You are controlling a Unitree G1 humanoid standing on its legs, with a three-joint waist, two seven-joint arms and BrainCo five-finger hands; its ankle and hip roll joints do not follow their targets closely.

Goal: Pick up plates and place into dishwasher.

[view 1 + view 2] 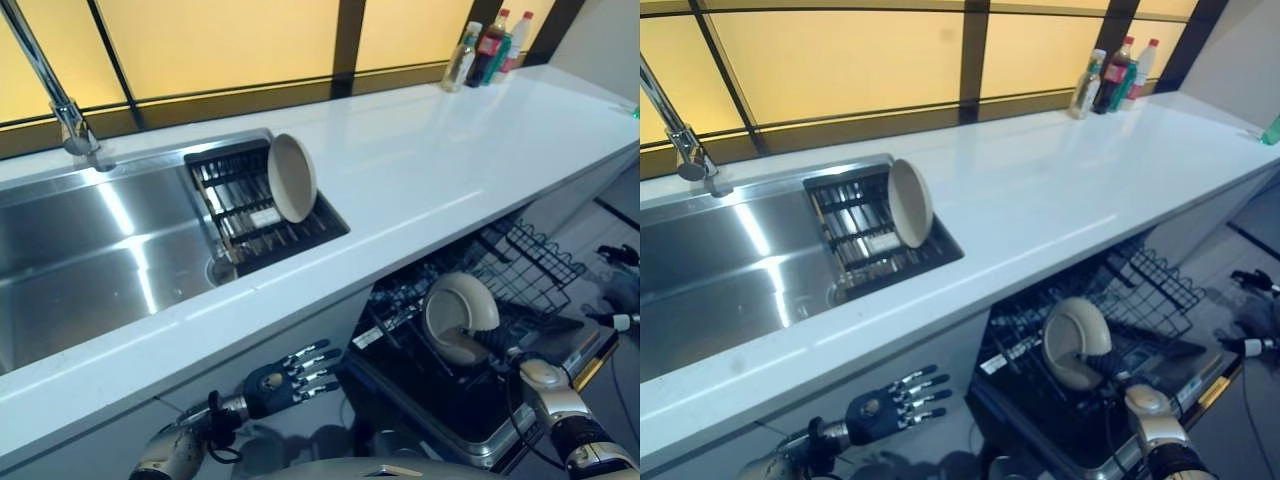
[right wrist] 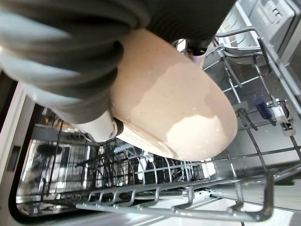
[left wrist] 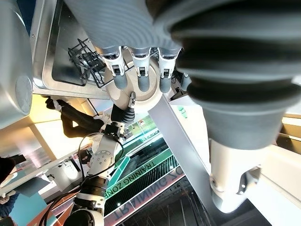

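Note:
A beige plate stands on edge in the black drying rack beside the sink. Below the counter the dishwasher is open, its wire rack pulled out. A second beige plate is held tilted over that rack, with my right hand curled on its lower edge. The right wrist view shows this plate close against the hand, above the rack's wires. My left hand hangs open under the counter's front edge, fingers straight and holding nothing.
A steel sink with a tall faucet fills the counter's left part. The white counter runs to the right, with several bottles at its back corner. The dishwasher's door lies open low in front.

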